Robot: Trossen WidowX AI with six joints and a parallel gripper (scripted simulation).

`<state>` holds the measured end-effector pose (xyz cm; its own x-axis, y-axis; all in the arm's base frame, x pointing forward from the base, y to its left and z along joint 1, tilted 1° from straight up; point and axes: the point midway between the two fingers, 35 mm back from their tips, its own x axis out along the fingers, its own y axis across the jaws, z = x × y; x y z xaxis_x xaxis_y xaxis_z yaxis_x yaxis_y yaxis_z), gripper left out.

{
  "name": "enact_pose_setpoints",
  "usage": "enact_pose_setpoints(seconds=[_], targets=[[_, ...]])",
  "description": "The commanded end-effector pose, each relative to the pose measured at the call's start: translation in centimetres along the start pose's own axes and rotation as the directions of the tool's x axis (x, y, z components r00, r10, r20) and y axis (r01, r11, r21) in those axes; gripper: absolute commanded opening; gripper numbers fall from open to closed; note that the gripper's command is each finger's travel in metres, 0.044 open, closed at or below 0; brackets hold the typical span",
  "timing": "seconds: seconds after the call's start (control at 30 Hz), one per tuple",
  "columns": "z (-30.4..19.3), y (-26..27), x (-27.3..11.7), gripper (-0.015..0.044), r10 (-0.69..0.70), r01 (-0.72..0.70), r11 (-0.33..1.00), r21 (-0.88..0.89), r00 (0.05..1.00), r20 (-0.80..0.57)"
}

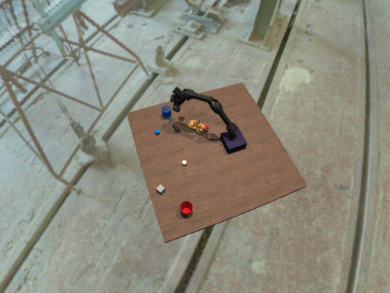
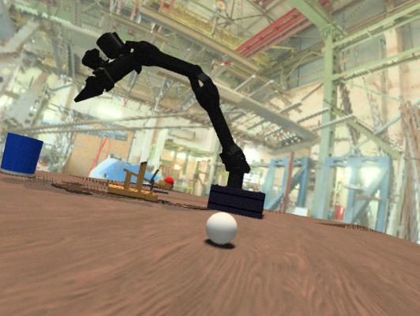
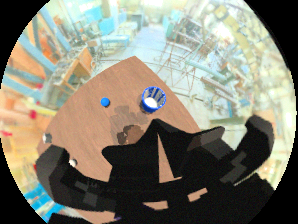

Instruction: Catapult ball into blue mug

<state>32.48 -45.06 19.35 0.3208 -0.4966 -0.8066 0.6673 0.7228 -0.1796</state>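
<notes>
The orange catapult point(image 1: 193, 125) point(image 2: 132, 192) stands on the table between the arm's base and the blue mug point(image 1: 166, 112) point(image 2: 21, 155) point(image 3: 161, 98). A red ball point(image 1: 207, 127) point(image 2: 169, 180) sits at the catapult's end nearer the arm's base. The mug stands upright; the wrist view shows its pale bottom. My gripper point(image 1: 176, 109) point(image 2: 76, 100) point(image 3: 154, 121) is shut with nothing between its fingers. It hangs high above the table, on the mug's side of the catapult. The catapult is hidden behind the fingers in the wrist view.
A blue ball point(image 1: 157, 132) point(image 3: 105, 102) lies near the mug. A white ball point(image 1: 184, 162) point(image 2: 221, 228) point(image 3: 73, 163) lies nearer the table's middle. A pale grey cube point(image 1: 160, 189) point(image 3: 47, 138) and a red cup point(image 1: 186, 208) are toward the far end from the mug.
</notes>
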Motion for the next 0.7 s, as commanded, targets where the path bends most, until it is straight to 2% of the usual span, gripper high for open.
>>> enact_pose_setpoints(seconds=[0.0, 0.33, 0.67], targets=[[-1.7, 1.7, 0.1, 0.0, -0.007, 0.002, 0.997, -0.072, 0.997, -0.071], [-6.9, 6.0, 0.4, 0.0, -0.043, -0.034, 0.96, -0.278, 0.963, -0.265], [-12.4, 9.5, -0.5, 0.0, -0.118, -0.118, 0.867, -0.484, 0.895, -0.429]])
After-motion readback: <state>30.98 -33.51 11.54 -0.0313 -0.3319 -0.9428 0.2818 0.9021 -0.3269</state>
